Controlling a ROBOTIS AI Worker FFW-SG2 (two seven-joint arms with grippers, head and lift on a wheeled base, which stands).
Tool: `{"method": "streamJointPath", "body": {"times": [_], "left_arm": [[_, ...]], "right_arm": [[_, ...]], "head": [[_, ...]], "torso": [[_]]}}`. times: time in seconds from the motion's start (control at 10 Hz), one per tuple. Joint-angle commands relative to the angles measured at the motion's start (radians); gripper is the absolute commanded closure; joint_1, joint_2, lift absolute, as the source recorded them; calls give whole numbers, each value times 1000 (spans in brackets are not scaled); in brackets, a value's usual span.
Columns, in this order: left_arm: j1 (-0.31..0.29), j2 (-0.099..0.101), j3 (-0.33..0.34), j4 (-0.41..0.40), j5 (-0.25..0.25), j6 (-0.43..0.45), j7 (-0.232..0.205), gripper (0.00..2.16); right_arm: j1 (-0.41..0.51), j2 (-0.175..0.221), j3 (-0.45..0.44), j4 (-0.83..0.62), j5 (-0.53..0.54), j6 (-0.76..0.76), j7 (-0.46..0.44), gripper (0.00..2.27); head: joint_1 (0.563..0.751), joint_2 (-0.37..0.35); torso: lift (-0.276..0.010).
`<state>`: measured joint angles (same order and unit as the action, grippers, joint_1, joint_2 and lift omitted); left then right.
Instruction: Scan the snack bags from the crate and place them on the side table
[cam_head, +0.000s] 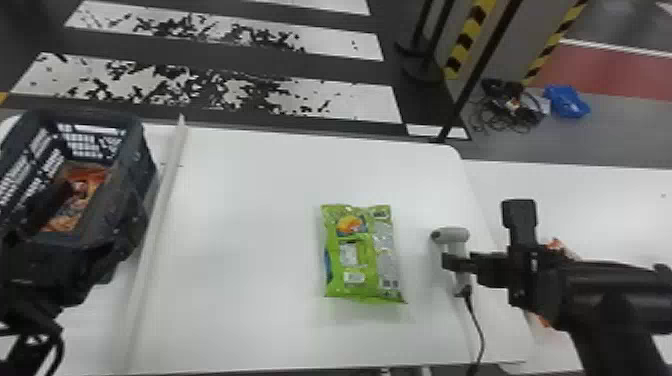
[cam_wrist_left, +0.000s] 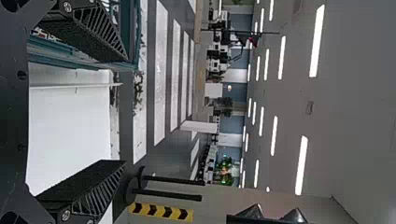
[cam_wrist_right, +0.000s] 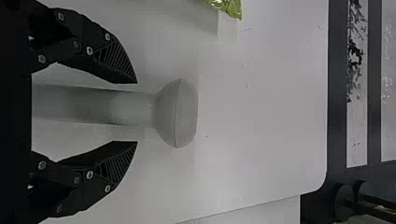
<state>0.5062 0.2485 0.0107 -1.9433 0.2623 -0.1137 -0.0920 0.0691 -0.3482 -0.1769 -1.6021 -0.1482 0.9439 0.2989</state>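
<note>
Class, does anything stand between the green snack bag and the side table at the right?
Yes: between bag and side table are the scanner, near the main table's right edge, and the open right tool.

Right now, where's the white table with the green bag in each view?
Head view: centre, the white table under the green bag.
Left wrist view: the white table, framed by the left tool.
Right wrist view: the white table, under the scanner.
Shared landmark: white floor stripes.
</note>
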Motion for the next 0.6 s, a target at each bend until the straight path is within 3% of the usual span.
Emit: {"method": "streamJointPath", "body": {"times": [0.0,0.2,0.5], "left_arm": [[0,0,0,0,0,0,0,103],[0,0,0,-2,0,3,0,103],[0,0,-2,-8,0,6,0,103]], "right_arm": [[32,0,-30,-62,-28,13,2,53],[93,-2,-75,-179,-111,68,20,56],[138,2,-173,-259,-332,169,108,66]], "head": [[695,-196],[695,-194],[695,-157]], "torso": [[-50],[-50],[-50]]}}
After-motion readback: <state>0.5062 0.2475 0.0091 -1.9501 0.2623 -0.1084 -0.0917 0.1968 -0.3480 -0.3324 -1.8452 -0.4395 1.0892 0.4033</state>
